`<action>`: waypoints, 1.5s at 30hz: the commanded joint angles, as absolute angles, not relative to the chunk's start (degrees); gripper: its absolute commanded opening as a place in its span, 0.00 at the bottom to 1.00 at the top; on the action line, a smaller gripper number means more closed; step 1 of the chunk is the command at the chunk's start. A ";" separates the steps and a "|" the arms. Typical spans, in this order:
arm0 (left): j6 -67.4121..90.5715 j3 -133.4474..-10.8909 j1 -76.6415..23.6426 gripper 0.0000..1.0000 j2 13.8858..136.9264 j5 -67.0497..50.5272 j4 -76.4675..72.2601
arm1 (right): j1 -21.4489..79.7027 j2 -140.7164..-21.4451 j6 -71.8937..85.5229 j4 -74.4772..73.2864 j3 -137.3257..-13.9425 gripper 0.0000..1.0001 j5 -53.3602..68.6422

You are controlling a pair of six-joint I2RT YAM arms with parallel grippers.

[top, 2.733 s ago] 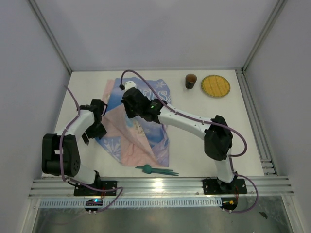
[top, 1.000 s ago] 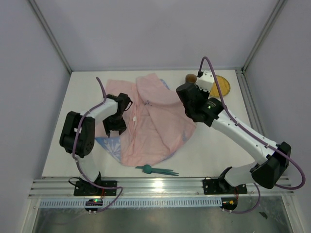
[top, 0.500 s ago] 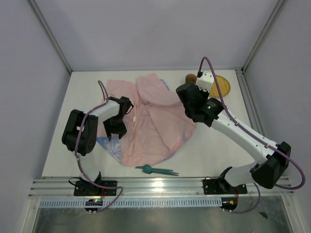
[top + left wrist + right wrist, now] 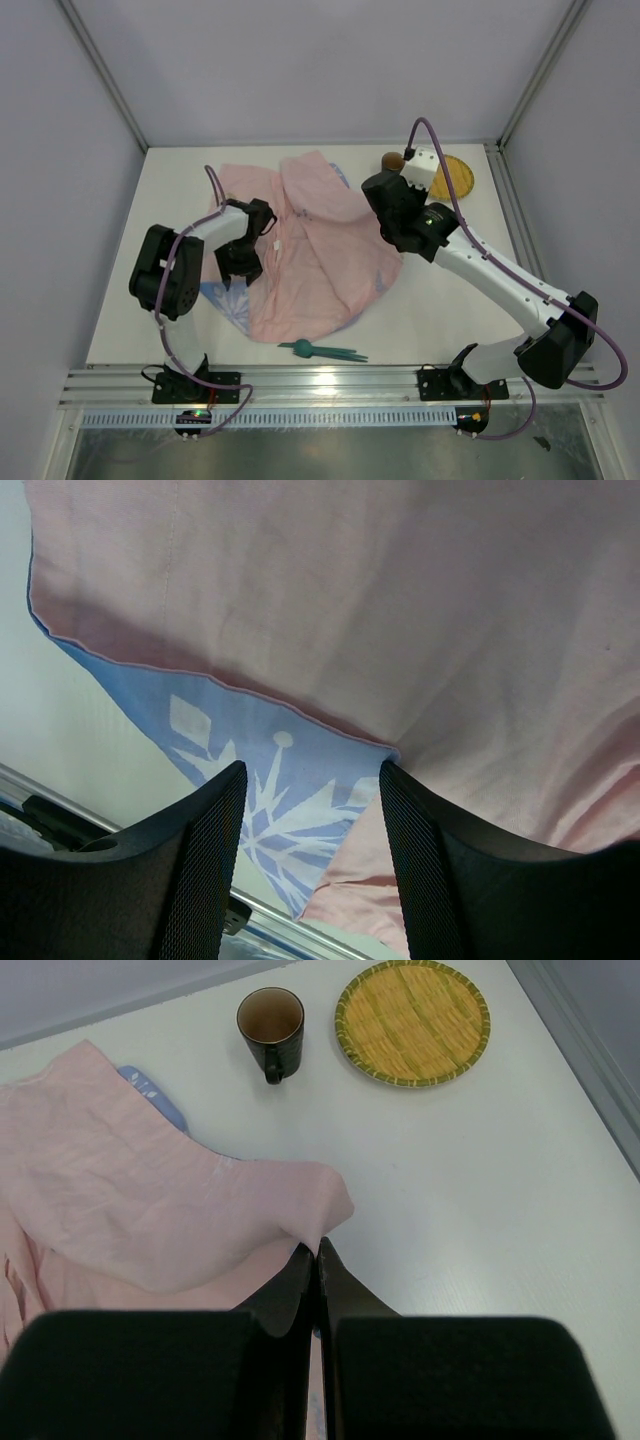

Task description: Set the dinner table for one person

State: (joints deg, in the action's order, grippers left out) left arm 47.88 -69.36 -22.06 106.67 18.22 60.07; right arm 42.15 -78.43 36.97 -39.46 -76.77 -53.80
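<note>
On the white dinner table (image 4: 450,300) lies a cloth (image 4: 320,260), pink side up, with a blue snowflake corner (image 4: 225,300) showing at its lower left. My right gripper (image 4: 317,1247) is shut on the cloth's (image 4: 150,1200) right edge and holds that edge up off the table (image 4: 480,1210). From above, the right gripper (image 4: 383,205) sits at the cloth's far right. My left gripper (image 4: 310,775) hangs open just over the cloth (image 4: 400,600), above the blue corner, with nothing between its fingers. It shows at the cloth's left side (image 4: 240,262) from above.
A dark brown cup (image 4: 270,1018) and a round yellow woven plate (image 4: 412,1022) stand at the far right, beyond the right gripper. The cup (image 4: 392,160) and plate (image 4: 458,178) are partly covered by the right wrist. A green fork (image 4: 325,350) lies near the front edge.
The right arm has swung the cloth over to the right, so it now lies pink side up. The left gripper has moved in over the cloth's left side. Hardly anything moved in the last second.
</note>
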 commanded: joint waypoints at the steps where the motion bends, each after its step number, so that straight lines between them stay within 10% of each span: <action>1: 48.96 -71.28 -22.59 0.58 107.31 17.75 60.12 | 42.19 -77.43 36.92 -36.30 -76.73 0.03 -53.70; 13: 48.96 -72.33 -23.64 0.53 108.89 17.67 60.38 | 42.27 -78.31 36.65 -35.33 -76.99 0.03 -53.00; 21: 48.69 -72.68 -23.73 0.00 109.25 18.54 60.99 | 42.19 -78.93 36.30 -34.98 -76.99 0.03 -52.65; 33: 47.29 -78.83 -23.73 0.00 110.65 25.38 65.64 | 42.10 -79.54 32.97 -33.66 -78.48 0.03 -55.01; 45: 46.41 -109.65 -23.38 0.00 107.67 48.06 85.84 | 42.10 -74.62 17.60 -25.58 -86.57 0.03 -61.61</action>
State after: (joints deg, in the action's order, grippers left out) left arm 46.70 -101.80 -23.55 110.50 38.89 74.61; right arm 42.15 -78.22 23.99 -31.24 -82.72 -57.04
